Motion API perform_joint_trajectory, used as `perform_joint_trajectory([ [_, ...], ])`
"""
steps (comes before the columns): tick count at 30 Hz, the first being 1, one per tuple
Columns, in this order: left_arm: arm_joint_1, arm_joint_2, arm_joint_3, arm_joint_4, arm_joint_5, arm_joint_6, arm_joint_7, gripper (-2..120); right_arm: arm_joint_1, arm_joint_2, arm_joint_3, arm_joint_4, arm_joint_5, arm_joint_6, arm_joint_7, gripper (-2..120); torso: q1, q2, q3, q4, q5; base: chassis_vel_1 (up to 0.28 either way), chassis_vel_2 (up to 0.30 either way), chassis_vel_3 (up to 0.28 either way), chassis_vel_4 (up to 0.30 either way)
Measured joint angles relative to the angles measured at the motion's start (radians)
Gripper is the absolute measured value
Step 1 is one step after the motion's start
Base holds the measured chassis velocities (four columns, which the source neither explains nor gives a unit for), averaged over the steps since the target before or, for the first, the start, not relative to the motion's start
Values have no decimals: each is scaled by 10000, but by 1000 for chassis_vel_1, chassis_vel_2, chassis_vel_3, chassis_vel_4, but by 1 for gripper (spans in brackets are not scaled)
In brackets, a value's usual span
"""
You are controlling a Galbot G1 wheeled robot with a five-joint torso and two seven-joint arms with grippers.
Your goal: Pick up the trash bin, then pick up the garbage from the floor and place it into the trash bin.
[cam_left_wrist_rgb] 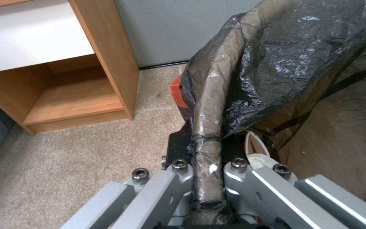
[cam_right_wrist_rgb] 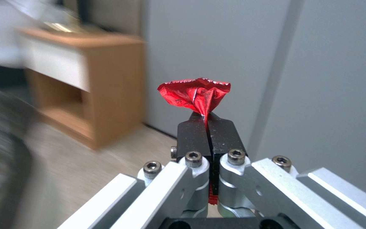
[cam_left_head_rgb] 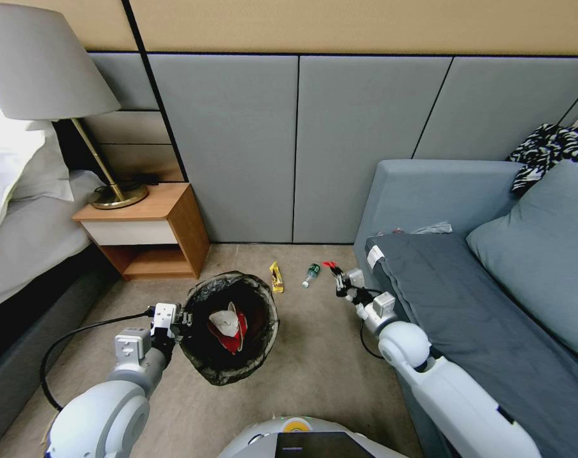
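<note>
Red wrapper (cam_right_wrist_rgb: 195, 93) sits pinched between the closed black pads of the right gripper (cam_left_head_rgb: 337, 277), poking out past the fingertips, held up off the carpet near the sofa's (cam_left_head_rgb: 429, 191) front corner. From that hand the trash bin (cam_left_head_rgb: 263, 331) lies toward the robot's left and a little nearer its base, with a stretch of bare carpet between them. The left gripper (cam_left_wrist_rgb: 208, 165) is clamped on the bin's rim, black bag folded over it, and holds the bin beside the nightstand (cam_left_head_rgb: 174, 222) with its mouth open upward; a red-and-white carton (cam_left_head_rgb: 228, 326) lies inside. So I judge the drop turns on a sideways carry across to that mouth. A yellow wrapper (cam_left_head_rgb: 275, 277) and small bottle (cam_left_head_rgb: 310, 275) lie on the floor beyond the bin.
</note>
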Motion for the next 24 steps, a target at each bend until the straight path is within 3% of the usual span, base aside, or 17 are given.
perform_joint_trajectory([
  [9, -56, 38, 136, 0, 84, 27, 1, 1, 1279, -461, -1380, 773, 1206, -433, -284, 0, 0, 0, 0, -2, -1, 0, 0, 0, 0],
  [18, -61, 106, 153, 0, 95, 64, 5, 1, 2546, -42, -3495, 862, 1666, -858, -91, 0, 0, 0, 0, 0, 0, 0, 0, 0, 0],
  [24, -92, 77, 143, 0, 103, 65, 5, 1, 2756, 67, -4060, 842, 1694, -1062, -8, 0, 0, 0, 0, 0, -1, 0, 0, 0, 0],
])
